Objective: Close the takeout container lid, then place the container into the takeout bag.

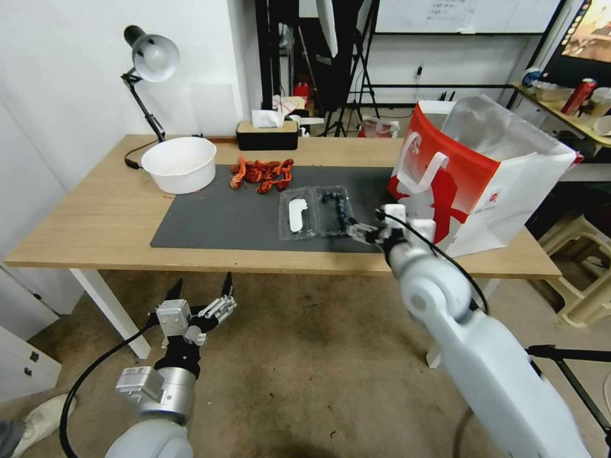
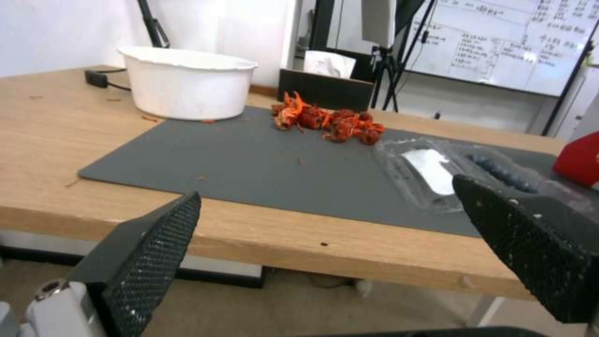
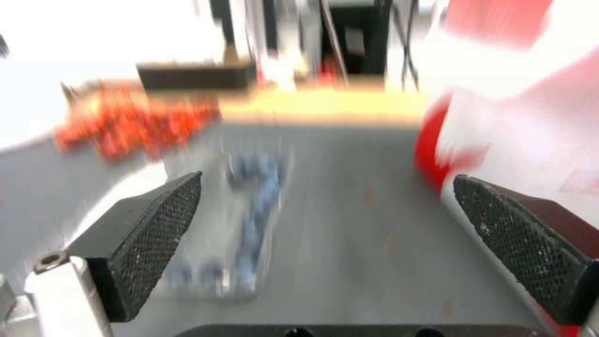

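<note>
Berries sit in the takeout container [image 1: 316,211], which lies open on the grey mat [image 1: 223,216] with its lid [image 1: 296,214] flat, near the takeout bag [image 1: 484,172]. The right gripper [image 1: 354,230] is wide open beside the container. The left gripper [image 1: 200,287], also open, hangs just in front of the wooden table [image 1: 95,216], over the brown floor [image 1: 305,356].

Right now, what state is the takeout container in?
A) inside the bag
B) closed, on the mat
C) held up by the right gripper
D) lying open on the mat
D: the takeout container lies flat on the dark mat, its lid folded out beside the berry tray; the open right gripper is at its near edge.
</note>
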